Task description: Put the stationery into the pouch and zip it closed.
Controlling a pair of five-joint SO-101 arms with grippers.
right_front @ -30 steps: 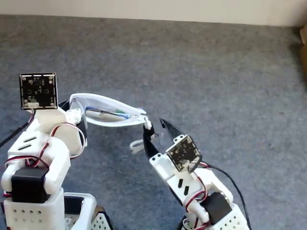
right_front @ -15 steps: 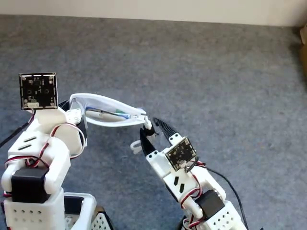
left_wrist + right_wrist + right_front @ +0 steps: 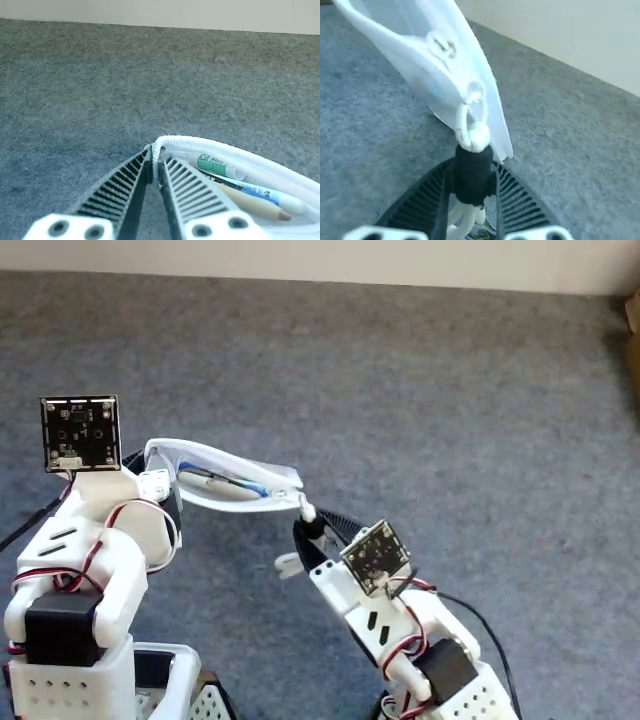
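A white pouch (image 3: 228,462) hangs open between the two arms, just above the grey carpet. Pens and a pencil (image 3: 243,194) lie inside it, and they also show through the mouth as pens (image 3: 225,483). My left gripper (image 3: 152,466) is shut on the pouch's left end; in its wrist view the left gripper (image 3: 152,156) pinches the pouch rim (image 3: 200,145). My right gripper (image 3: 316,527) is at the pouch's right end. There the right gripper (image 3: 472,172) is shut on the black-sleeved zipper pull cord (image 3: 471,139) that hangs from the pouch (image 3: 420,45).
Grey carpet (image 3: 450,390) spreads out beyond and to the right of the pouch. A pale wall (image 3: 400,260) runs along the far edge. A brown object (image 3: 633,330) sits at the far right edge.
My right gripper has gone from open to shut on the zipper pull cord. The pouch's right end has dropped slightly toward it. The left arm has stayed put.
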